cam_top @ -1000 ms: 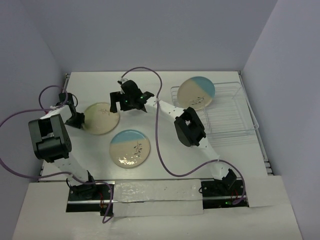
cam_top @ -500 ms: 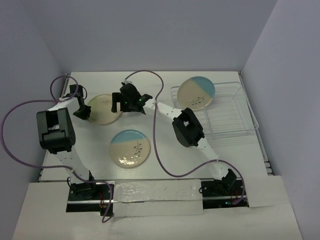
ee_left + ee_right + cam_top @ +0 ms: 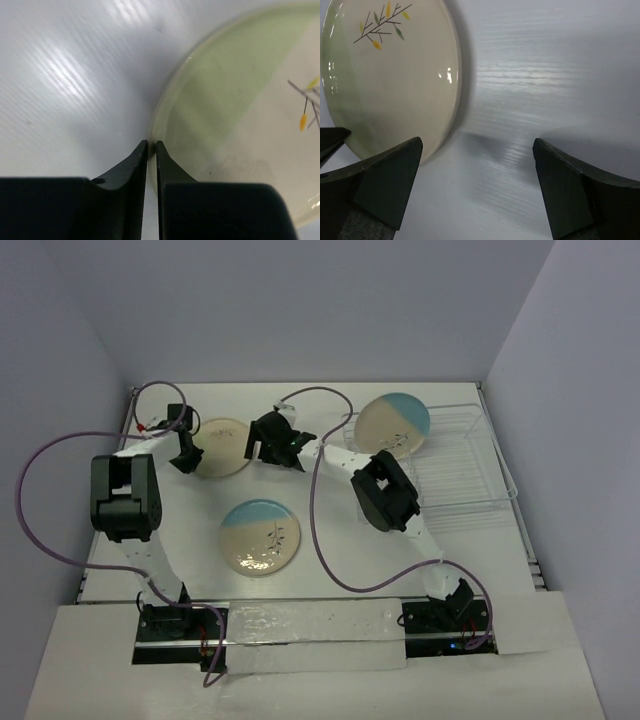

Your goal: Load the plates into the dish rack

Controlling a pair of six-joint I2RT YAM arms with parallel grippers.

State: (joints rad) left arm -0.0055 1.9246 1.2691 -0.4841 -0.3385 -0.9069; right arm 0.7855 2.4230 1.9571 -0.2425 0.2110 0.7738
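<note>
The green-and-cream plate [image 3: 222, 446] is at the back left, its left rim pinched by my left gripper [image 3: 194, 456]. In the left wrist view the jaws [image 3: 151, 145] are shut on the rim of this plate [image 3: 240, 125]. My right gripper [image 3: 256, 447] is open and empty just right of the plate. The right wrist view shows the plate [image 3: 390, 75] slightly raised, past the left finger [image 3: 390, 185]. One blue-and-cream plate [image 3: 260, 537] lies flat at the centre front. Another [image 3: 393, 426] leans in the left end of the dish rack [image 3: 465, 475].
White walls close the table on the left, back and right. Purple cables loop over the left side [image 3: 40, 470] and the middle [image 3: 315, 520]. The right arm's links [image 3: 385, 495] stretch across between the front plate and the rack.
My left gripper has carried the green-and-cream plate toward the back and right. My right gripper has shifted right, staying beside the plate's right edge. The other two plates have not moved.
</note>
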